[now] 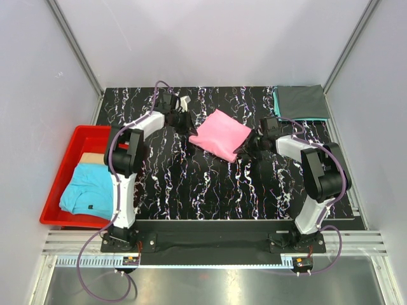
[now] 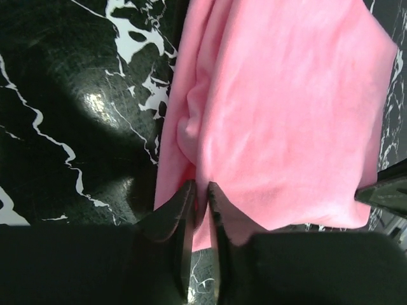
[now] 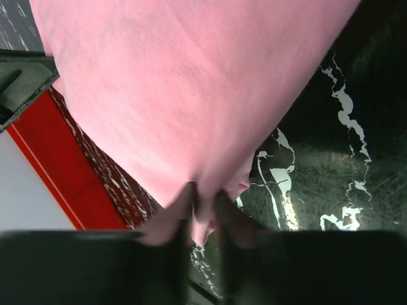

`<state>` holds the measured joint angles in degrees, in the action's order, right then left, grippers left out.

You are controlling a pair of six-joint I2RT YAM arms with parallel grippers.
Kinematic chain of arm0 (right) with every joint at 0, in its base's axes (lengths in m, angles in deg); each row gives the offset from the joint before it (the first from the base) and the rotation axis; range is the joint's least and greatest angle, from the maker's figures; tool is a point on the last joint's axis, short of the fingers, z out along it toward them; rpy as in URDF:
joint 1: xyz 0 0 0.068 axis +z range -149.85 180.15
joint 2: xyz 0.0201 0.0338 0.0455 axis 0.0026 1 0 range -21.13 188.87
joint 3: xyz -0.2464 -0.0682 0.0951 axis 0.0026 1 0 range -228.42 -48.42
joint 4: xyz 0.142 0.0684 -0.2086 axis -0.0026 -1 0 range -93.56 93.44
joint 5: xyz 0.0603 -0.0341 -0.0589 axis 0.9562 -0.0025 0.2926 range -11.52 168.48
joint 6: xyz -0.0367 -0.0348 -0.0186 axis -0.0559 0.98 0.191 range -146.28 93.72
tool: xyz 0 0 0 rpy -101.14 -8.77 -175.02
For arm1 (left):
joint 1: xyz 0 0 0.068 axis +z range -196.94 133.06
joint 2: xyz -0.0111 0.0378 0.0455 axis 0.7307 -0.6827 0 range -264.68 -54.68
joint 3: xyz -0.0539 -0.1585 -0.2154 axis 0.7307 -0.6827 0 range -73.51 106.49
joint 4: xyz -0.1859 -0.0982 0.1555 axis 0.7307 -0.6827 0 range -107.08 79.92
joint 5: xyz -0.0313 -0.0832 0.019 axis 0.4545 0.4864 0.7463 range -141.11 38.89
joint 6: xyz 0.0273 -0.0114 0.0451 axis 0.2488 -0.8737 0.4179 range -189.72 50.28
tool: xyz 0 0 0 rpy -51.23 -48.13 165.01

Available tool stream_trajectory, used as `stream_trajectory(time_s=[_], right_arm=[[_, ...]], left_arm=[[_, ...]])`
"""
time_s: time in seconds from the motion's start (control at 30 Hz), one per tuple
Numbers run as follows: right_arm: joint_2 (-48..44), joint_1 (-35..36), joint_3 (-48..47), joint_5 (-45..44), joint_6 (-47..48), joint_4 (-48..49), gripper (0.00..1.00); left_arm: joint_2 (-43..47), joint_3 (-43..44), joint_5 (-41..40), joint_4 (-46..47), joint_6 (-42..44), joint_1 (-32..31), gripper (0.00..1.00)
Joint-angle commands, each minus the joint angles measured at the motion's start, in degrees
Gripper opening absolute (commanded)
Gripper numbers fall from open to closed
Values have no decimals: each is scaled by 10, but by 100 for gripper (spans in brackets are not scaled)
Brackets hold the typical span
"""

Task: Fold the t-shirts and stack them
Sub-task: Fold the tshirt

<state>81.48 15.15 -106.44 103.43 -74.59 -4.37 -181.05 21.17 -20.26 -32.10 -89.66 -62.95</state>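
Note:
A folded bright pink t-shirt (image 1: 220, 134) lies on the black marbled table (image 1: 191, 184) between both arms. My left gripper (image 1: 185, 123) is at its left edge and shut on the pink cloth (image 2: 280, 101). My right gripper (image 1: 245, 147) is at its right corner, shut on the pink t-shirt (image 3: 184, 95). A folded dark grey t-shirt (image 1: 301, 101) lies on a teal one (image 1: 276, 101) at the far right corner. A light blue t-shirt (image 1: 89, 189) with a small dark mark lies crumpled in the red bin (image 1: 63, 166).
The red bin stands on the table's left side, and its red wall (image 3: 70, 171) shows in the right wrist view. White enclosure walls (image 1: 38, 76) close in the sides and back.

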Motion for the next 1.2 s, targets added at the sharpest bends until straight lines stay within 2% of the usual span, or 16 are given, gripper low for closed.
stream_trajectory(time_s=[0.0,0.07,0.2,0.27,0.3,0.33,0.4,0.47,0.53,0.77,1.0,1.17], right_arm=[[-1,4,-9,-3,40,-3,15],[-13,3,-3,-25,73,-37,7],[-36,2,30,-24,110,-55,4],[-52,3,38,-34,137,-83,8],[-58,2,45,-47,146,-92,12],[-73,2,47,-56,163,-113,31],[-91,0,52,-68,170,-127,46],[-114,-1,48,-72,176,-138,57],[-119,-12,33,-68,179,-146,62],[-44,-41,-48,-8,189,-132,62],[14,-45,-61,17,193,-111,66],[17,-45,-40,36,190,-90,67]], left_arm=[[44,-20,26,6,-10,-1,12],[65,-70,26,21,-26,-3,3],[141,-174,18,43,-47,-19,2],[170,-229,2,44,-65,-27,9],[197,-245,-3,45,-70,-28,22],[209,-262,-19,33,-74,-27,29],[234,-260,-54,11,-70,-25,39],[239,-240,-81,-8,-65,-15,43],[230,-209,-63,-11,-65,5,45],[120,-85,19,-32,-39,30,46],[60,-66,70,-21,-25,15,46],[53,-66,80,-36,-13,-1,46]])
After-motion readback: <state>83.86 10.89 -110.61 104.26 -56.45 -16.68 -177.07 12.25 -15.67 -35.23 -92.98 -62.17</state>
